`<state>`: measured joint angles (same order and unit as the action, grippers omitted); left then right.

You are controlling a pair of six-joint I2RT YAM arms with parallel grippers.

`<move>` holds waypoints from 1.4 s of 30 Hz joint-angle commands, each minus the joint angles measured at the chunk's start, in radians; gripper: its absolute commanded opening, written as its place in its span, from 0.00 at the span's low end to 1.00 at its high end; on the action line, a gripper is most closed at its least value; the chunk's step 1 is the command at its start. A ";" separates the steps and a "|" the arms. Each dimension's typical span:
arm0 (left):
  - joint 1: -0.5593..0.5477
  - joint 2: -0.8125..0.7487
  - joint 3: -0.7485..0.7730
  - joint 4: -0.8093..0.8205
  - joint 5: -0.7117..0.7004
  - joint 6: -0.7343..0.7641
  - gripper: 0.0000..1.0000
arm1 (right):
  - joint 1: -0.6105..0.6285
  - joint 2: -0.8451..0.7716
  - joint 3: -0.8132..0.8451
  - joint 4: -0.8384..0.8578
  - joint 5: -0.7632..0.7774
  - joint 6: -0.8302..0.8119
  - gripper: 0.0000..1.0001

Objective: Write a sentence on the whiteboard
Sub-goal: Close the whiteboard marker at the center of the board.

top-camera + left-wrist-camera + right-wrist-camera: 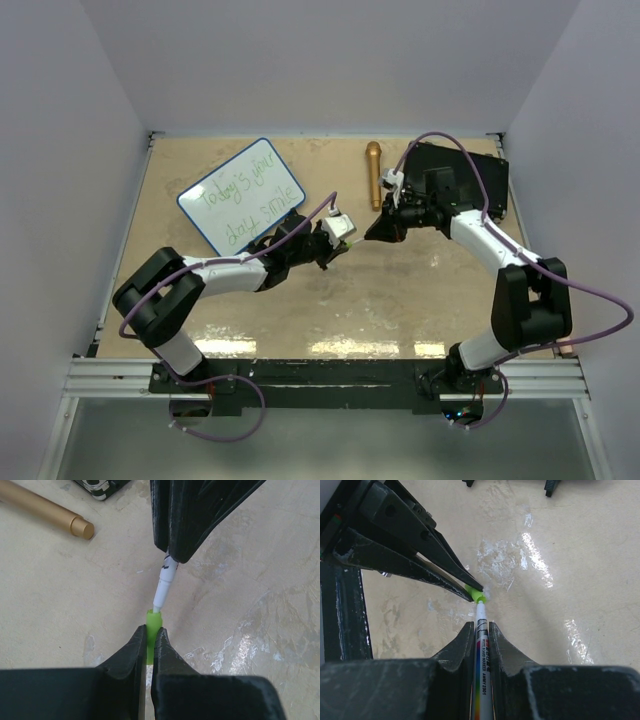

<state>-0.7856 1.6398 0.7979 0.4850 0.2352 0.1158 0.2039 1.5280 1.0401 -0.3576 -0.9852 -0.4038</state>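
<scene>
The whiteboard [243,196], white with a blue rim, lies tilted at the table's back left and carries green handwriting. Mid-table the two grippers meet tip to tip. My left gripper [347,240] [151,632] is shut on a green marker cap [153,622] [477,595]. Facing it, my right gripper [373,235] [480,625] is shut on the white marker barrel [482,650] [165,580]. The marker's tip end sits in the mouth of the cap, a little above the table. Neither gripper is over the whiteboard.
A gold cylinder [373,173] [45,510] lies behind the grippers. A black rectangular case [462,178] sits at the back right, under the right arm. White walls close in the table on three sides.
</scene>
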 commanded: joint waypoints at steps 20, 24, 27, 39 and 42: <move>0.036 -0.061 0.110 0.188 0.263 0.185 0.00 | 0.063 0.031 0.018 -0.035 -0.165 -0.047 0.00; 0.026 -0.026 0.219 0.222 0.334 0.147 0.00 | 0.086 0.038 0.018 -0.026 -0.147 -0.040 0.00; 0.000 -0.002 0.280 0.241 0.346 0.128 0.00 | 0.091 0.046 0.018 -0.015 -0.133 -0.024 0.00; -0.043 0.037 0.366 0.412 0.354 -0.007 0.00 | 0.101 0.090 0.009 0.039 -0.106 0.026 0.00; -0.047 0.040 0.394 0.437 0.343 -0.037 0.00 | 0.100 0.104 0.012 0.036 -0.078 0.019 0.00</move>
<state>-0.7460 1.7317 0.9947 0.3428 0.4374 0.1715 0.2283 1.5806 1.0618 -0.3027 -0.9947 -0.4156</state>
